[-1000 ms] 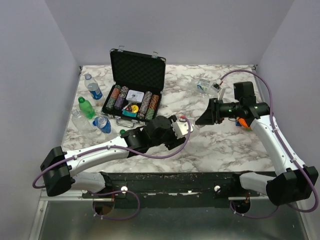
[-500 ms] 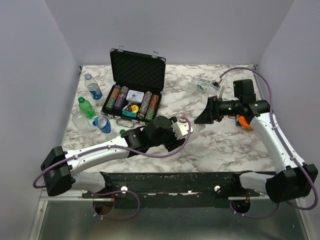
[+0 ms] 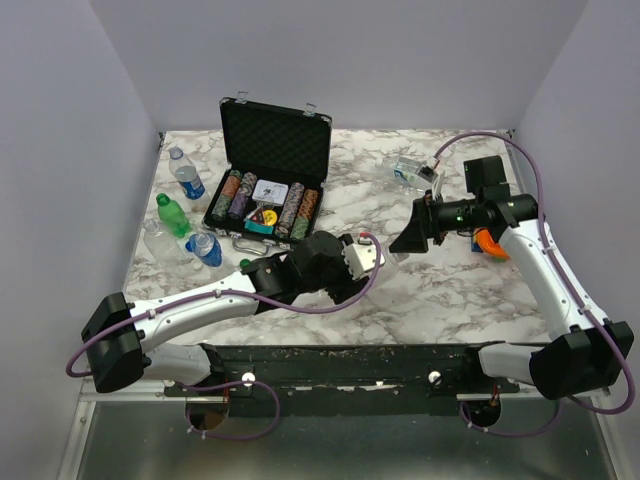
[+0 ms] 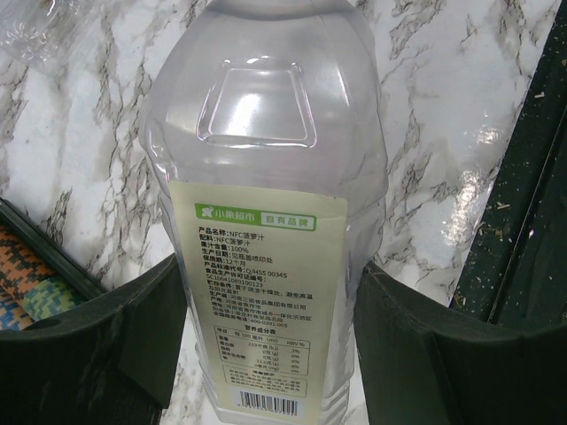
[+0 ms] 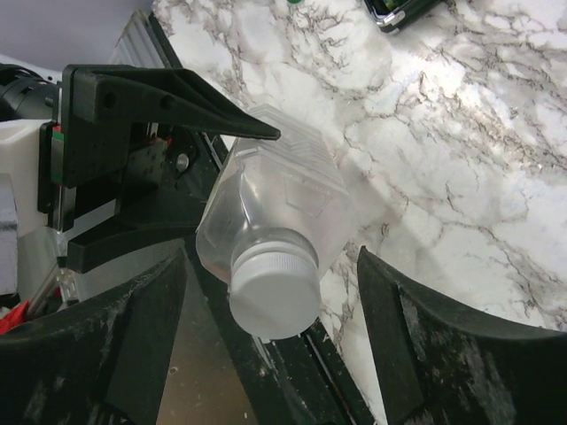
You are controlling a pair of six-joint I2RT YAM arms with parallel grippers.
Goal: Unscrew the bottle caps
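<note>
The left end effector (image 4: 275,350) pinched the bottle (image 4: 266,159). The right end effector (image 5: 273,261), spread, flanked the cap (image 5: 273,292) from 3 o'clock without touching it. The grasp looked imminent — next it needed closing, then twisting.

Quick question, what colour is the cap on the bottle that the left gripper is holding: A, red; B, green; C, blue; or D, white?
D: the right wrist view shows a white cap on the clear bottle that the left gripper clamps between its fingers.
</note>
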